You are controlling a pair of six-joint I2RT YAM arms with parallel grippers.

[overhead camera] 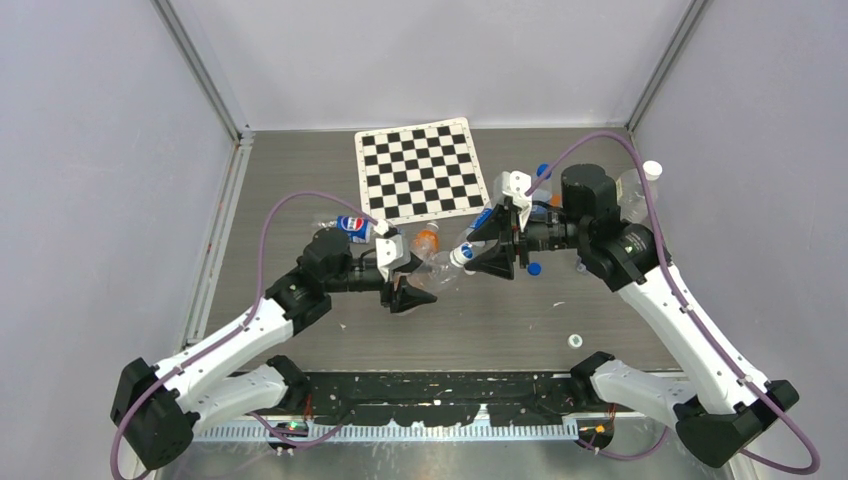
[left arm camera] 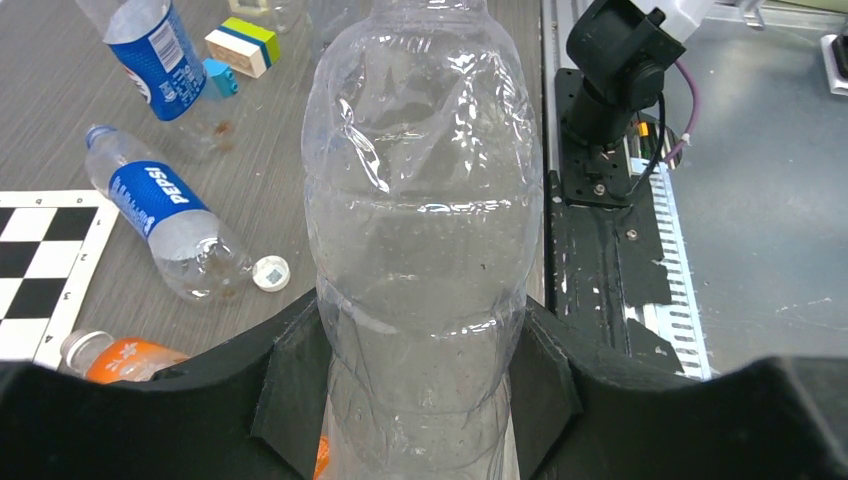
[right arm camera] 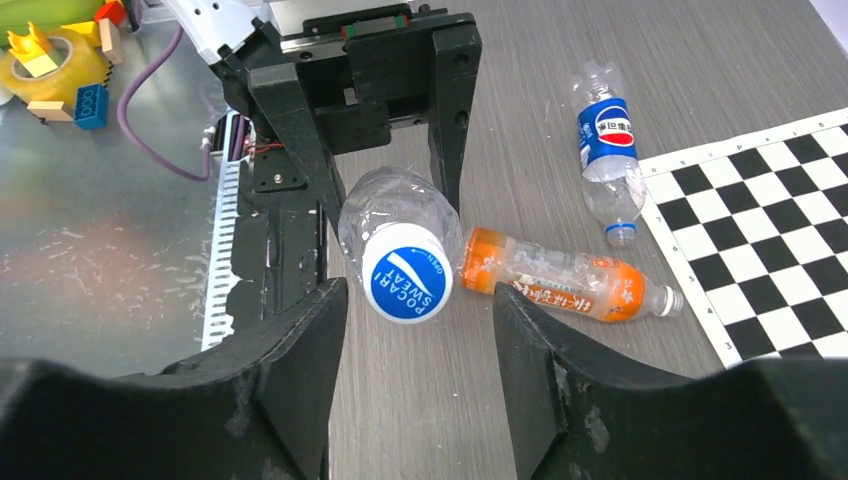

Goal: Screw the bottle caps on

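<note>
The cap [right arm camera: 407,272] is sitting on the bottle's [left arm camera: 420,230] mouth, above the bench [right arm camera: 600,100]. The left claw [left arm camera: 418,330] is clenching the bottle's body. The right claw [right arm camera: 418,295] is closing, its fingers [right arm camera: 300,345] flanking the cap without touching.

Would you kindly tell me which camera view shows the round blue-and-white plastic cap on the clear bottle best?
The right wrist view: the round blue-and-white plastic cap faces the lens, large, its print readable. The top external view shows only a small speck of it; the left wrist view shows just the clear plastic bottle, not the cap.
</note>
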